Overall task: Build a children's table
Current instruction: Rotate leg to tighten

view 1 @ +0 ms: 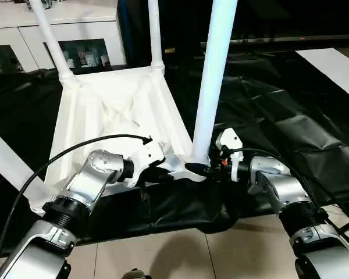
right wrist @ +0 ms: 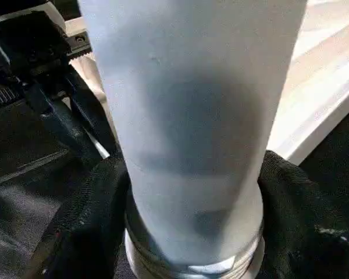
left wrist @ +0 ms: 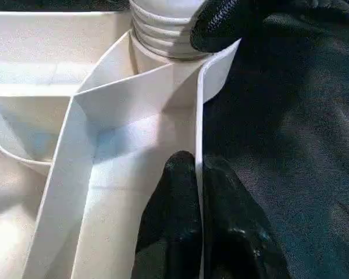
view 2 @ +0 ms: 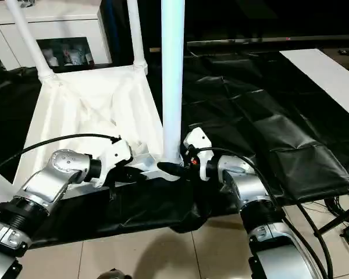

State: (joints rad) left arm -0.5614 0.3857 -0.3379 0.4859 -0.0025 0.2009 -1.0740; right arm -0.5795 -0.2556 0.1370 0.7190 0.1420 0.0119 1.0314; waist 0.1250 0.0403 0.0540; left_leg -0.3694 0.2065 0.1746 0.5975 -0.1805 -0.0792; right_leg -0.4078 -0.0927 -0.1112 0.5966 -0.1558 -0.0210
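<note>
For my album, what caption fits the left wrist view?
Left claw pinching the tabletop rim, just short of the corner socket where a leg is screwed in.

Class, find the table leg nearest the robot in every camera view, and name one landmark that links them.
Left eye view: the nearest leg stands upright, centre-right.
Right eye view: same leg, centre.
Left wrist view: its ribbed base.
Right wrist view: leg between the fingers.
Landmark: tabletop corner socket.

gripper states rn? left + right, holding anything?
Left gripper: shut on the tabletop rim, near the corner socket.
Right gripper: around the base of the near leg; firm grip or not cannot be told.
</note>
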